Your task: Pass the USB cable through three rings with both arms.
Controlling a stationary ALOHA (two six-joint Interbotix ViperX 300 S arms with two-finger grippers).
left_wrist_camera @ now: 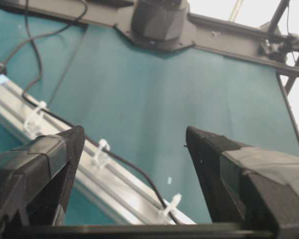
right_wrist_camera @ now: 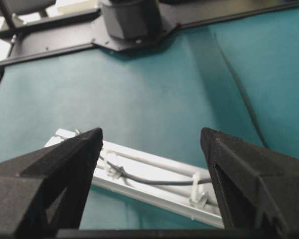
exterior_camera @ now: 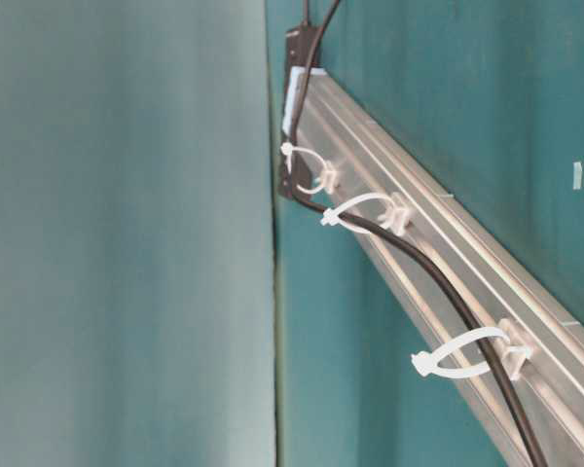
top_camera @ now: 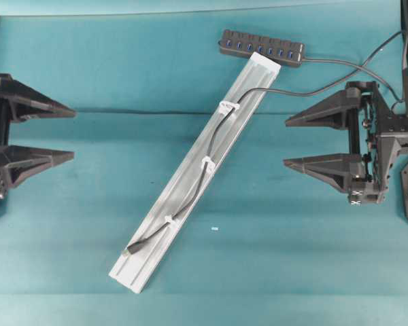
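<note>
The USB cable (top_camera: 205, 175) lies along the silver rail (top_camera: 190, 180), threaded through all three rings: upper (top_camera: 229, 106), middle (top_camera: 207, 163) and lower (top_camera: 170, 219). Its plug end (top_camera: 129, 250) rests on the rail near the lower end. My left gripper (top_camera: 73, 134) stands open at the left edge, far from the rail. At the right, my right gripper (top_camera: 285, 143) is open too, and both are empty. In the left wrist view the left gripper (left_wrist_camera: 134, 130) frames the cable (left_wrist_camera: 134, 167). The right gripper (right_wrist_camera: 151, 131) frames the cable (right_wrist_camera: 149, 180) and two rings.
A black multi-port hub (top_camera: 262, 47) lies at the rail's top end, and its lead curves out towards the right arm. A small white scrap (top_camera: 215, 229) lies on the teal cloth right of the rail. Black frame bars edge the table.
</note>
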